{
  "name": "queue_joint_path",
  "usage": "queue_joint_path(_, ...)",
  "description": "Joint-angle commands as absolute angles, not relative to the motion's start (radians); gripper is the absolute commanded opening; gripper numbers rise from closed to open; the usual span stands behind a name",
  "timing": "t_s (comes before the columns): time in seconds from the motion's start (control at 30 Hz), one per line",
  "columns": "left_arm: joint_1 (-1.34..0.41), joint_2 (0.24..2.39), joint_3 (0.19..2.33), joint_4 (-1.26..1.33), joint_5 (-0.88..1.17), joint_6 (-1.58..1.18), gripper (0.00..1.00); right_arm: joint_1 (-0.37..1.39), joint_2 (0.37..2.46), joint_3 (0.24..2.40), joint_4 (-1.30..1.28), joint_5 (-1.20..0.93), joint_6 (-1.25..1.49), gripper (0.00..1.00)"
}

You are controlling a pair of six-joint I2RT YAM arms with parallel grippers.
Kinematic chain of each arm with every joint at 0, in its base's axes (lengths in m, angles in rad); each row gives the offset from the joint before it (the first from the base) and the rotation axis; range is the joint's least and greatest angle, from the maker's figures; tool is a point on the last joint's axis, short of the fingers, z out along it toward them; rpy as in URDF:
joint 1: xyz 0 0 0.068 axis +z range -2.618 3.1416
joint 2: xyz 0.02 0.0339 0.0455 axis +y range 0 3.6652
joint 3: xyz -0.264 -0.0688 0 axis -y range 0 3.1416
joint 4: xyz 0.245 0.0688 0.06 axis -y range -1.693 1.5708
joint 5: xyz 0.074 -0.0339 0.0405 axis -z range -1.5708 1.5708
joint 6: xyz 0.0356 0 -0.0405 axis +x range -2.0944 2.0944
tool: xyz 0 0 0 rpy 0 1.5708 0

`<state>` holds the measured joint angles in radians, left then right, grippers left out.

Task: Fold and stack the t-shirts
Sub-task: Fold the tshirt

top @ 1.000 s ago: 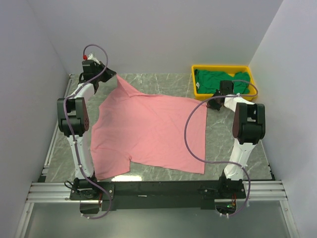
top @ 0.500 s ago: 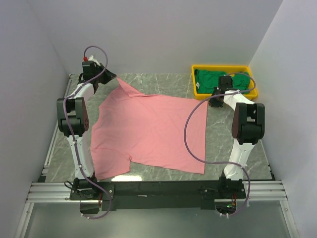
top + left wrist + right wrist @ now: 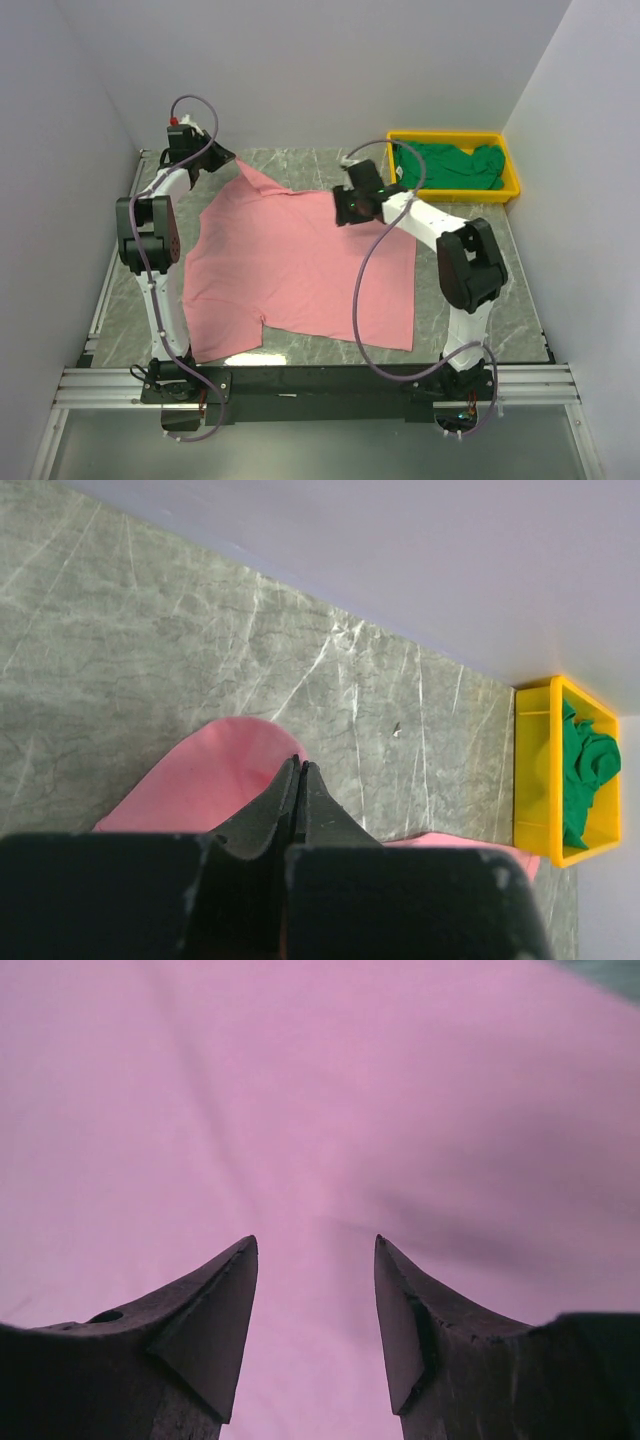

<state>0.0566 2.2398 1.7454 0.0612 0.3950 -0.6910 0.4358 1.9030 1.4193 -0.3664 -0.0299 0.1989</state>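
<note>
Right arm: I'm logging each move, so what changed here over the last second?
The right gripper swung left from beside the yellow tray to above the pink shirt near its far edge and opened; it holds nothing. Unchanged: the left gripper stays shut on the pink shirt's far-left corner, the shirt lies spread out, the green shirt sits in the tray.

Bright even light, faint shadows, pink t-shirt (image 3: 320, 1110) blurred at right wrist

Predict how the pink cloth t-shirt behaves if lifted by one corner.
Probably floppy: the pink cloth t-shirt lies flat with soft creases. Likely to drape and drag: its corner stretches to a point at the shut left end effector.
</note>
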Motion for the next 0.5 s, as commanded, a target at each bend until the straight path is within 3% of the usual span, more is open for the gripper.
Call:
queue_joint_path(0.0, 0.06, 2.25, 1.789, 0.071, 0.397, -0.664, 0.01, 0.55, 1.885, 1.451, -0.37, -0.048, 0.176, 0.57)
queue_joint_path(0.47, 0.06, 2.279, 1.776, 0.064, 0.385, -0.637, 0.01, 0.925, 2.069, 1.606, -0.256, -0.159, 0.057, 0.58)
